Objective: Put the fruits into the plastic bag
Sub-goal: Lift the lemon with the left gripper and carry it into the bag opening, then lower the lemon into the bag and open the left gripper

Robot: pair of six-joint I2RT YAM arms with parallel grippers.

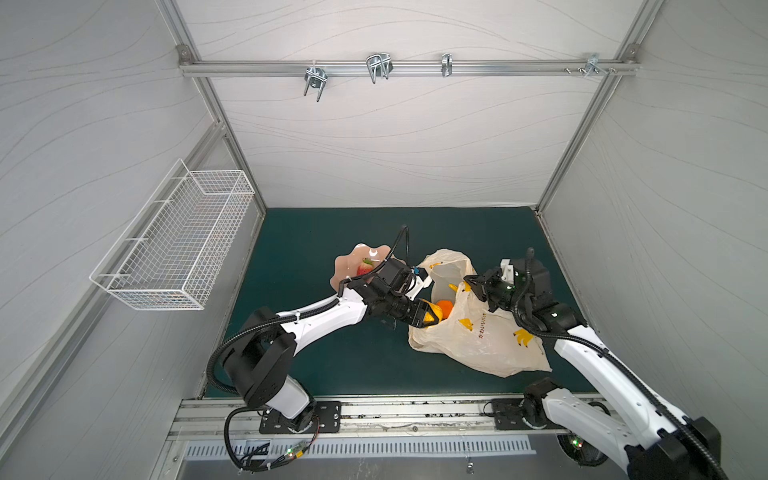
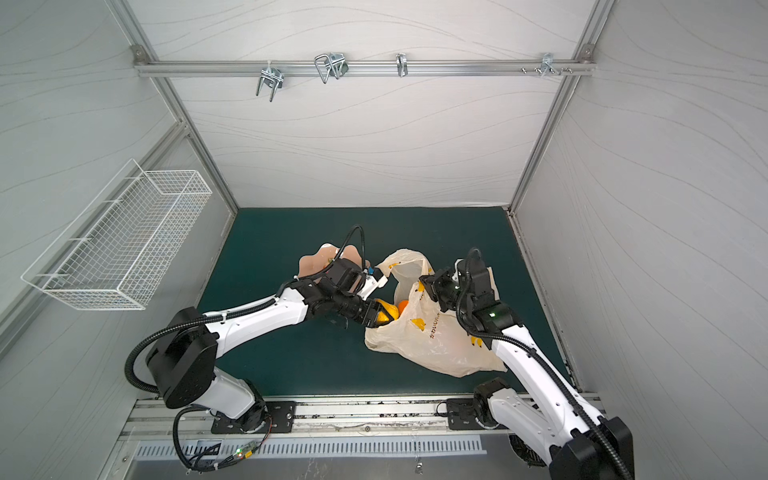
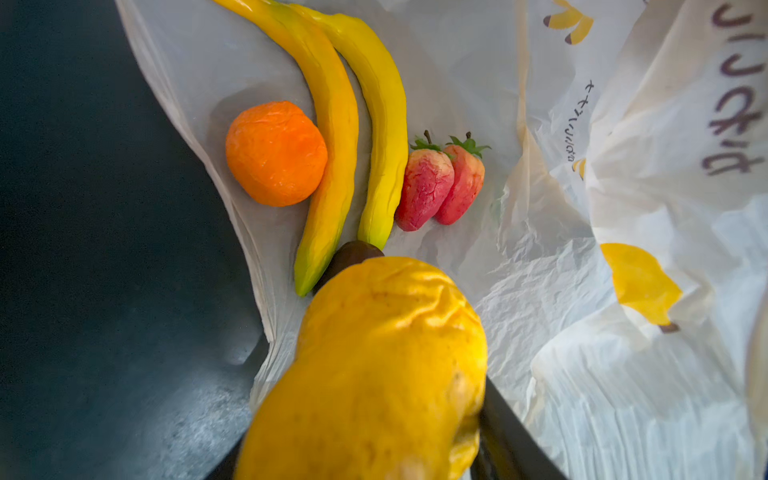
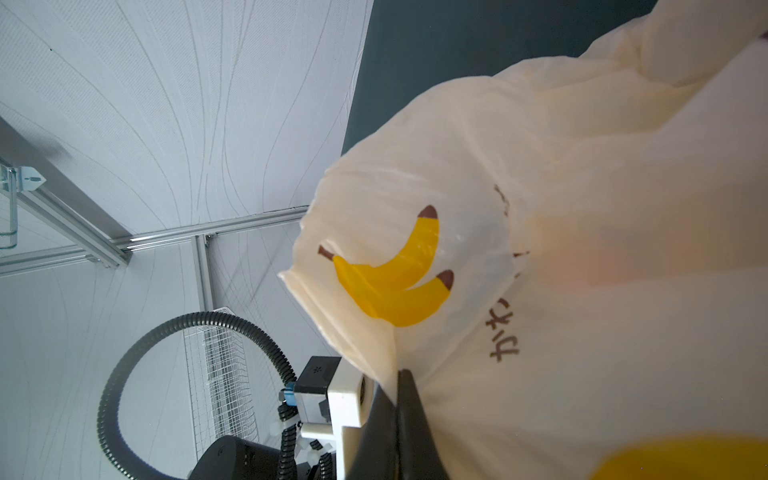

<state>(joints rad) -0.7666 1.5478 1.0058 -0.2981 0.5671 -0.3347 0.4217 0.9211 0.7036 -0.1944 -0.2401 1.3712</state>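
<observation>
The left gripper (image 1: 432, 316) is clamped on the yellow pear (image 3: 374, 365) and holds it at the mouth of the bag (image 1: 482, 345), the pear's long axis running in line with the fingers and pointing into the bag. Inside the bag, two bananas (image 3: 332, 166) lie side by side, lengthwise parallel and curved the same way, their near tips towards the pear. The orange (image 3: 276, 153) touches the outer side of one banana. Two strawberries (image 3: 424, 191) lie just beside the other, green caps pointing away from the pear. A dark brown fruit (image 3: 349, 257) peeks out between the pear and the banana tips. The right gripper (image 1: 469, 286) is pinched together on the bag's upper edge, holding the mouth up. Beside the bag's mouth stands a pink bowl (image 1: 343, 270) with another strawberry (image 1: 365, 266) in it.
</observation>
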